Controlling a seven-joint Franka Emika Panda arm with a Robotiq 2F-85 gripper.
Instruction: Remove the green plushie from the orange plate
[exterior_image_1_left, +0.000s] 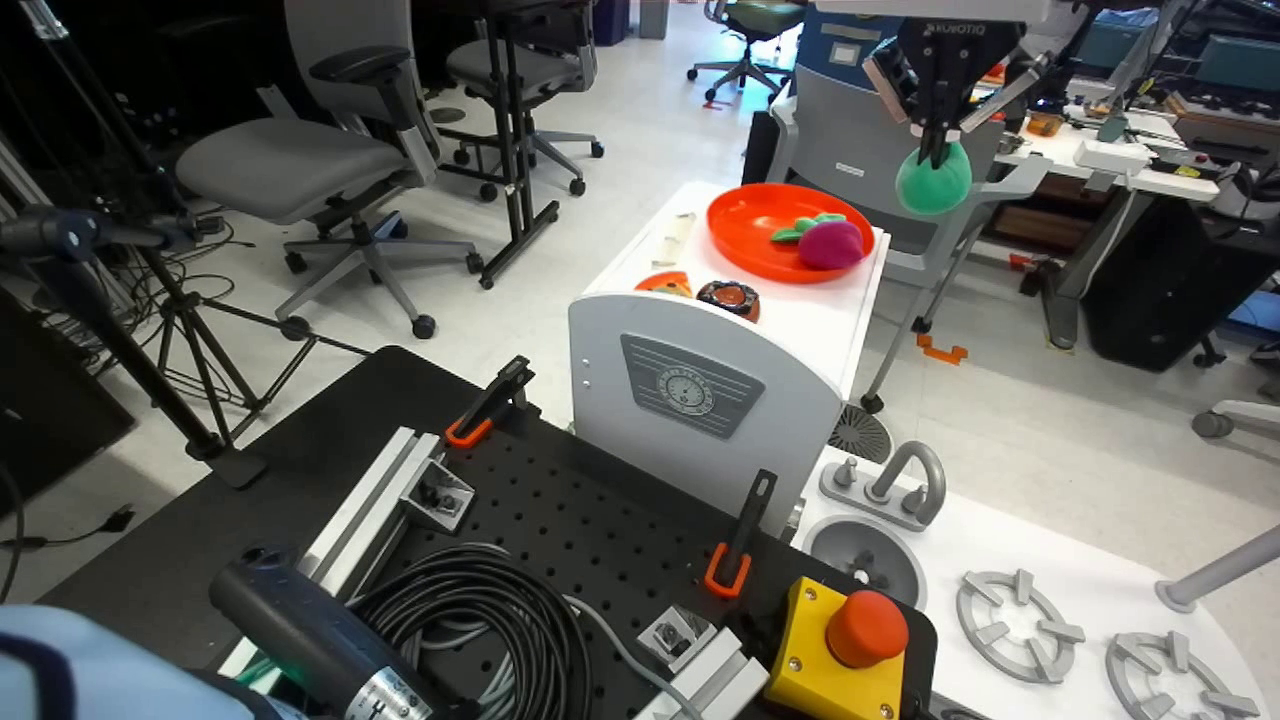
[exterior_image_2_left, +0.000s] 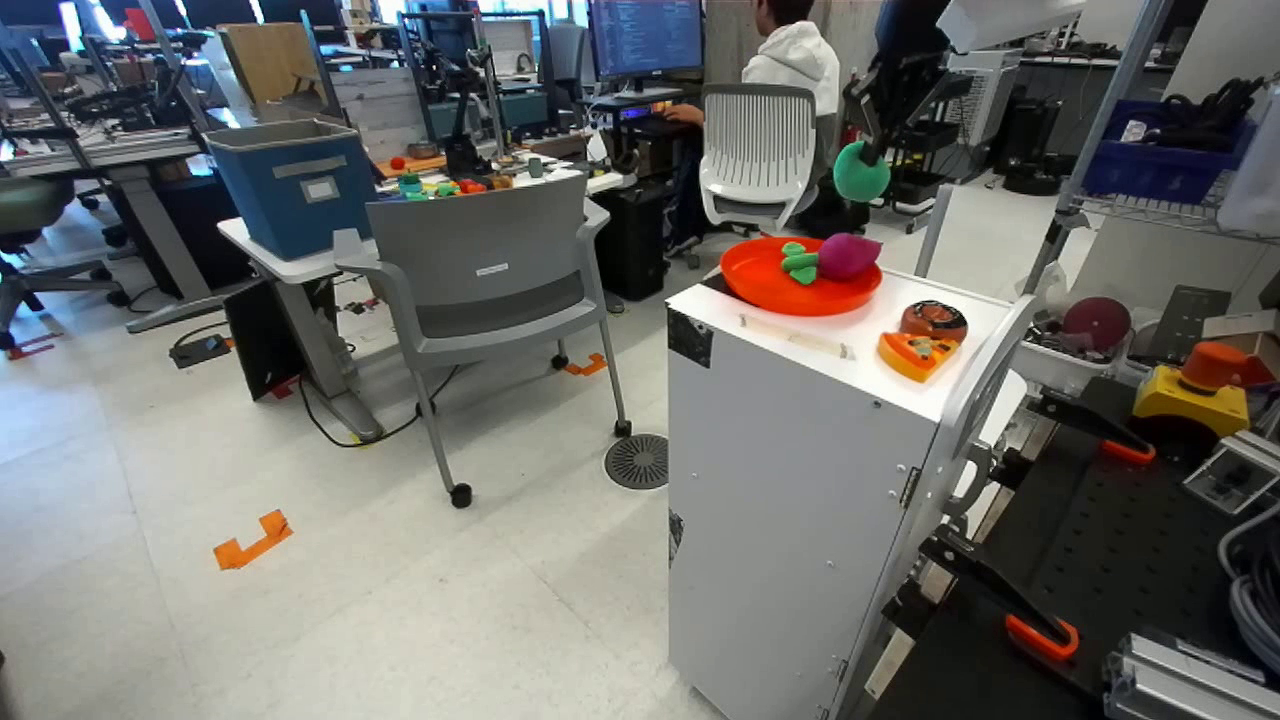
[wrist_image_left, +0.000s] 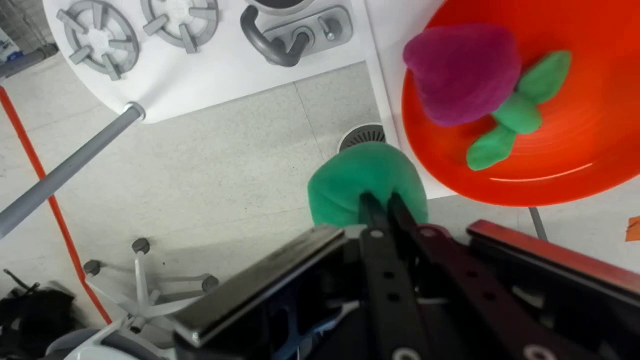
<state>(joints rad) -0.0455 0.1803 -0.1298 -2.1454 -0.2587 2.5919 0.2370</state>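
Aloft, the gripper (wrist_image_left: 382, 200) clamps the green plushie (wrist_image_left: 364, 170) at its tip, the plate (wrist_image_left: 600, 130) bearing a purple toy (wrist_image_left: 465, 72) below and to one side of the gripper, a brown toy (exterior_image_1_left: 731, 296) and a pizza slice (exterior_image_1_left: 666, 284) farther off.

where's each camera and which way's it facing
An exterior view: high, facing down across the black table to the plate; gripper upper right.
An exterior view: beside the white cabinet, facing slightly down; gripper near top.
Wrist view: by the gripper, facing down past fingers and green toy.
Both exterior views share plate, green toy, gripper.
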